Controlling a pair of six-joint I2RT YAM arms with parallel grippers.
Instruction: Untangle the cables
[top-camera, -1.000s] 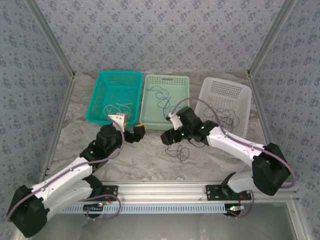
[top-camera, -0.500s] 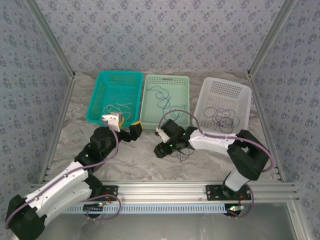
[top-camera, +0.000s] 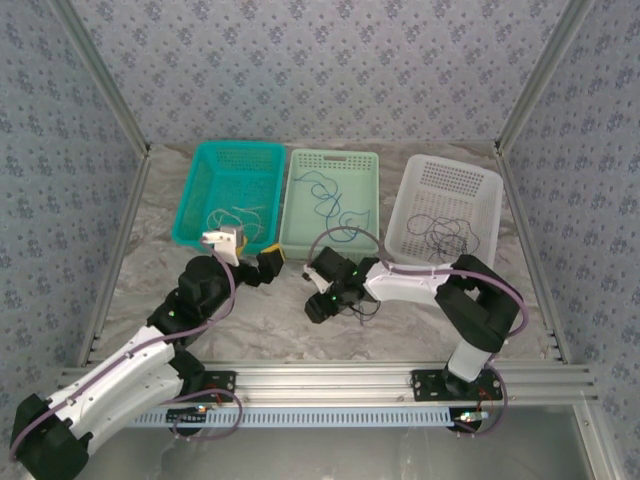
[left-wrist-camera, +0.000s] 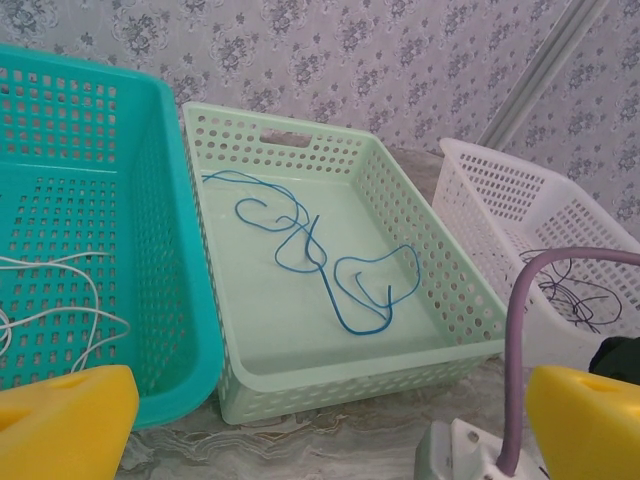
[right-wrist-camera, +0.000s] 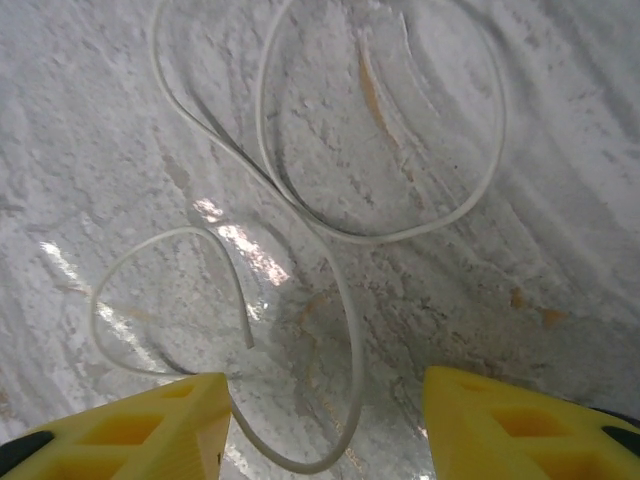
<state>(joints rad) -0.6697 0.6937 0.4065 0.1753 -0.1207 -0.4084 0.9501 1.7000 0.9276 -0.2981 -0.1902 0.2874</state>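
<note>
Down on the marbled tabletop (top-camera: 400, 335), just in front of the three baskets, the right gripper (top-camera: 318, 297) points straight at a loose cable (right-wrist-camera: 370, 240). From its wrist camera the cable looks pale and lies flat in open loops. One strand runs down between the two yellow fingers (right-wrist-camera: 130, 425). The fingers stand apart on either side of that strand, and I can't see either of them pressing it.

To its left the left gripper (top-camera: 268, 262) hangs just before the near edge of the teal basket (top-camera: 190, 200). Its jaws are spread wide and hold nothing.

Another, dark cable lies on the tabletop by the right gripper; the other cables lie in the baskets. A whitish cable (top-camera: 238, 213) lies in the teal one. A blue cable (left-wrist-camera: 300, 228) curls across the floor of the green basket (left-wrist-camera: 350, 385) in the middle. A dark cable (top-camera: 447, 236) sits bunched in the white basket (top-camera: 480, 190) on the right.
</note>
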